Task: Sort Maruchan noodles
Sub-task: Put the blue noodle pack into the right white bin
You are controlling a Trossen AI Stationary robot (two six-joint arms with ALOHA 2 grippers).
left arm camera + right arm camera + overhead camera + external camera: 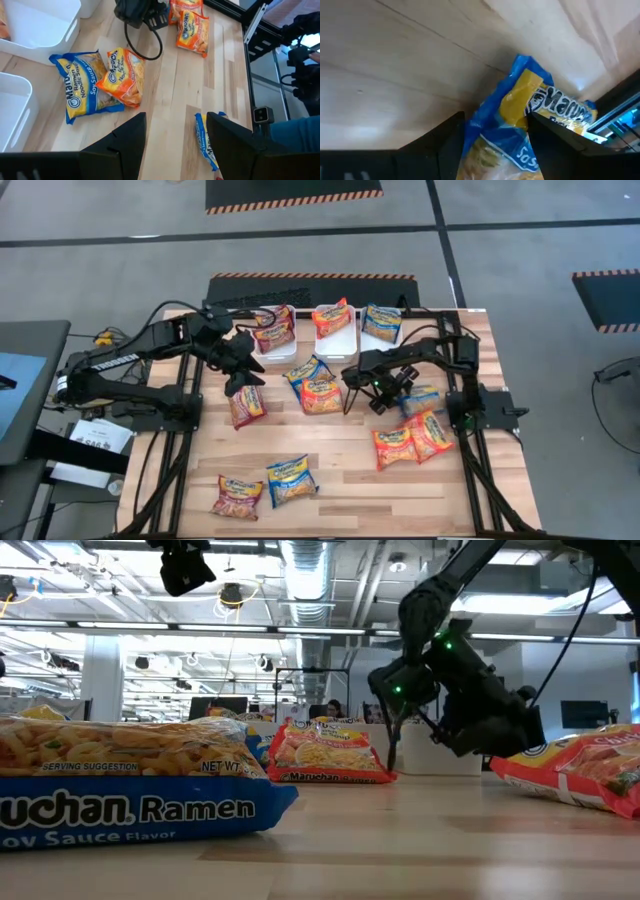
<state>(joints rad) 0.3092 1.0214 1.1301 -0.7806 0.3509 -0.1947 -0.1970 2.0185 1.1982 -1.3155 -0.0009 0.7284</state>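
Note:
Ramen packets lie flat across the wooden table [340, 480]. A maroon one [247, 405] lies just under my left gripper [240, 375], which hovers open [175, 125] and touches nothing. A blue packet [308, 372] and an orange packet [322, 395] lie mid-table. My right gripper [385, 392] is open, low over the left end of another blue packet [422, 398]. In the right wrist view its fingers [495, 120] stand on either side of that packet's corner [530, 105]. Two orange packets [412, 440] lie near the right arm's base. One maroon [238, 497] and one blue packet [291, 480] lie by the near edge. My right gripper stands from above with one finger on each side of the blue packet's end [520, 100], and the packet lies flat on the table. Whether the fingers touch it, I cannot tell. My left gripper touches nothing.
Three white bins stand along the far edge: the left one [285, 352] holds maroon packets, the middle one [335, 348] an orange packet, the right one [398, 335] a blue packet. A cable loop [145, 45] hangs from the right arm. There is bare wood in the table's near middle.

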